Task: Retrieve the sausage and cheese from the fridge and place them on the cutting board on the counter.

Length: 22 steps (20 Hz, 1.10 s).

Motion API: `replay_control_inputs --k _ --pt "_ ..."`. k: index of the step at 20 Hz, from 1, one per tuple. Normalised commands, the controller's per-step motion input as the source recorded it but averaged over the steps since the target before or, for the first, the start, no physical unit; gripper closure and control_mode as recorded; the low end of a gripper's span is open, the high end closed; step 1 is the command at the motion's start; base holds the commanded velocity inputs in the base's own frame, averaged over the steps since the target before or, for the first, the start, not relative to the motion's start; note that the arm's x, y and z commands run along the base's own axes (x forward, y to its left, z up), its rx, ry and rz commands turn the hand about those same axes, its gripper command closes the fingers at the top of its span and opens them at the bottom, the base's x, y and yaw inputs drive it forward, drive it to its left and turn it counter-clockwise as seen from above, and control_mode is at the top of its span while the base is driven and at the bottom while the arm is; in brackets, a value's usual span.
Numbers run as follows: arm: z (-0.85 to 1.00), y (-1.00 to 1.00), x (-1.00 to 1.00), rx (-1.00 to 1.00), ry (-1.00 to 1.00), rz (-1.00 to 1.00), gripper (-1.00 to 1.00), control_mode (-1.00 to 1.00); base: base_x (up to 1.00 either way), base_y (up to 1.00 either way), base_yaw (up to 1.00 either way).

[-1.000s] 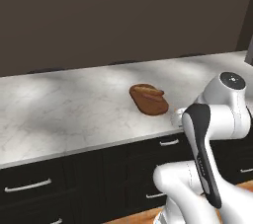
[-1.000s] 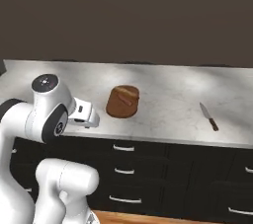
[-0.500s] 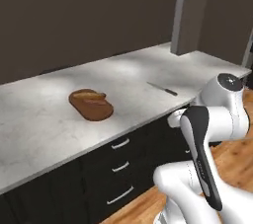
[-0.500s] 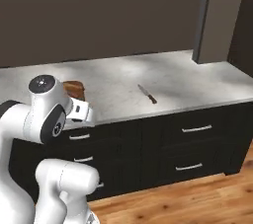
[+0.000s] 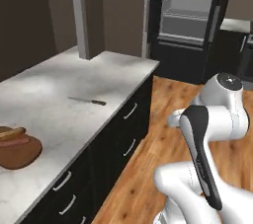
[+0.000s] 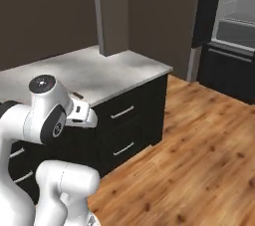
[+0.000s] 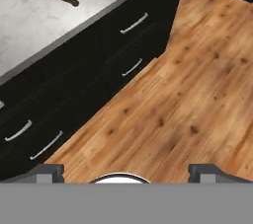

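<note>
Base turned — fridge (image 5: 190, 18) now ahead, open | cutting board (image 5: 17, 150) far left | gripper (image 7: 126, 171) spread, empty

Warm wood plank floor (image 7: 197, 70) meets black drawer cabinets (image 7: 123, 35); dark brown walls (image 6: 45, 11) and a grey pillar (image 5: 84, 13) behind.

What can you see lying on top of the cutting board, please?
A reddish-brown sausage lies across the top of the cutting board. The picture's edge cuts off the board's left part, hiding anything there.
</note>
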Motion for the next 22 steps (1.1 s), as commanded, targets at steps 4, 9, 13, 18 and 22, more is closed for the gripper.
replay_control_inputs --k 4,9,13,18,22 --pt "0.00 0.00 0.00 0.00 0.00 0.00 -1.00 1.00 0.32 -0.25 -0.72" --pt "0.00 0.00 0.00 0.00 0.00 0.00 -1.00 1.00 0.75 -0.06 -0.58" --pt "0.00 0.00 0.00 0.00 0.00 0.00 -1.00 1.00 1.00 0.00 -0.25" --pt "0.00 0.00 0.00 0.00 0.00 0.00 -1.00 1.00 1.00 0.00 -0.05" --pt "0.00 0.00 0.00 0.00 0.00 0.00 -1.00 1.00 1.00 0.01 0.00"
